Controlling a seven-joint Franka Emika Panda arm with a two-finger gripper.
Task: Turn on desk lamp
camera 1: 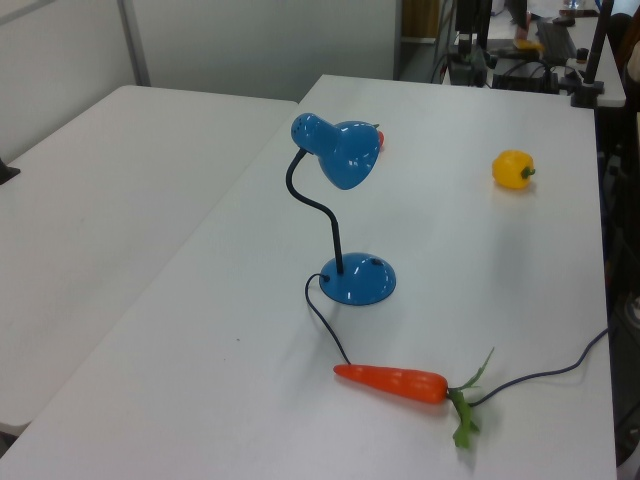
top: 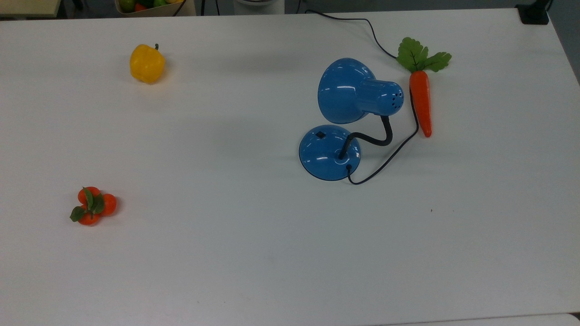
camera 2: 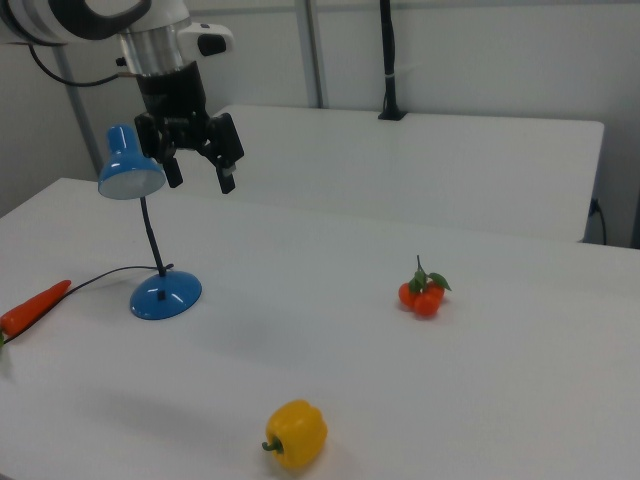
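Desk lamp (top: 331, 151) on table (top: 226, 262), carrot (top: 421, 102) beside, open jaws above

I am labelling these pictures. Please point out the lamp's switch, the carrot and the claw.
lamp's switch (top: 320, 134), top view, on the black button on the blue base.
carrot (top: 421, 102), top view, on the middle of the orange body.
claw (camera 2: 199, 173), right view, midway between the open fingertips.

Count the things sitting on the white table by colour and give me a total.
Blue: 1, glossy blue desk lamp with bell-shaped shade
Yellow: 1, yellow bell pepper
Orange: 2, orange carrot with green leaves, cluster of small orange tangerines with leaves
Total: 4
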